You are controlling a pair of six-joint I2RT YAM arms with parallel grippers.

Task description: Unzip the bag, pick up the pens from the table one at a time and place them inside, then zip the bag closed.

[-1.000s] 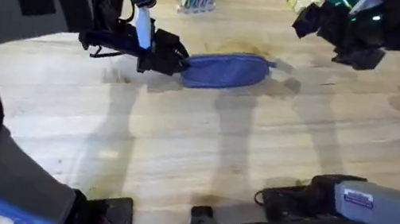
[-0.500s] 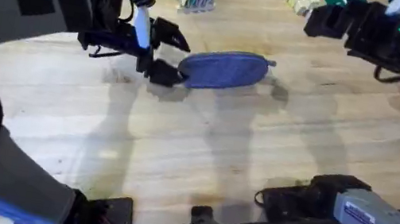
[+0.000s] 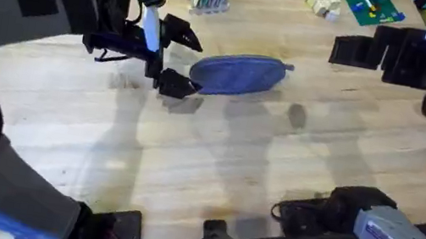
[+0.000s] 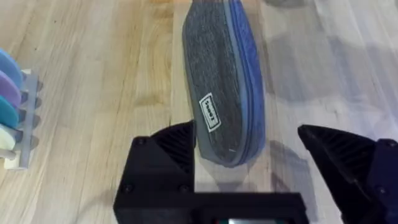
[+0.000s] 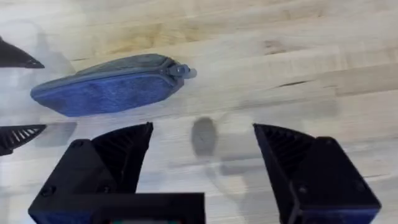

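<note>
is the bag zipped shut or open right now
Shut, it seems: the bag shows no gap along its top, and its zipper pull sits at one end.

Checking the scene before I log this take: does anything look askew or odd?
Nothing stands out. The bag lies flat on the table, looks zipped, between the open left gripper's fingers; the right gripper is open.

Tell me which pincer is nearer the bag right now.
Left. The left pincer is open at the bag's end, one finger on each side of its tip. The right pincer, also open, hangs well away from the bag's zipper-pull end, above bare table.
</note>
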